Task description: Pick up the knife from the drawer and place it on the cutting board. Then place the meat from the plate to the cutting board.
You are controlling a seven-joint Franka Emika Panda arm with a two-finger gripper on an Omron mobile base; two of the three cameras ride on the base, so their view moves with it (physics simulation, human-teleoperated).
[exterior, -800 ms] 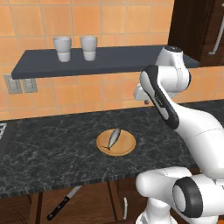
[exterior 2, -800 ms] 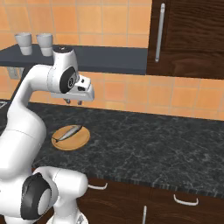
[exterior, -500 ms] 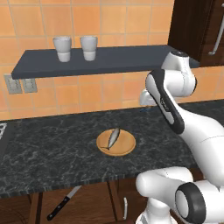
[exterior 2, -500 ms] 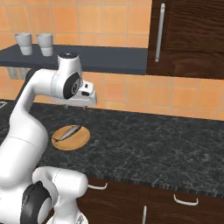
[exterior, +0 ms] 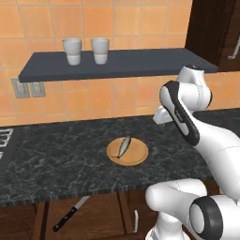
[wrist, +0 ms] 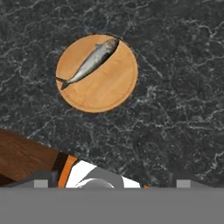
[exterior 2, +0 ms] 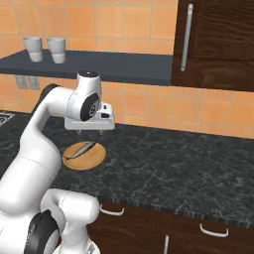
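Wooden plate [wrist: 103,87], silvery meat [wrist: 89,62], marbled counter [wrist: 175,87]

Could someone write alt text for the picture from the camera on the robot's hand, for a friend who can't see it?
Looking straight down from the robot's hand: a small silver fish lies diagonally across a round tan wooden plate on a dark marbled counter. A patch of brown wood shows at the lower left.
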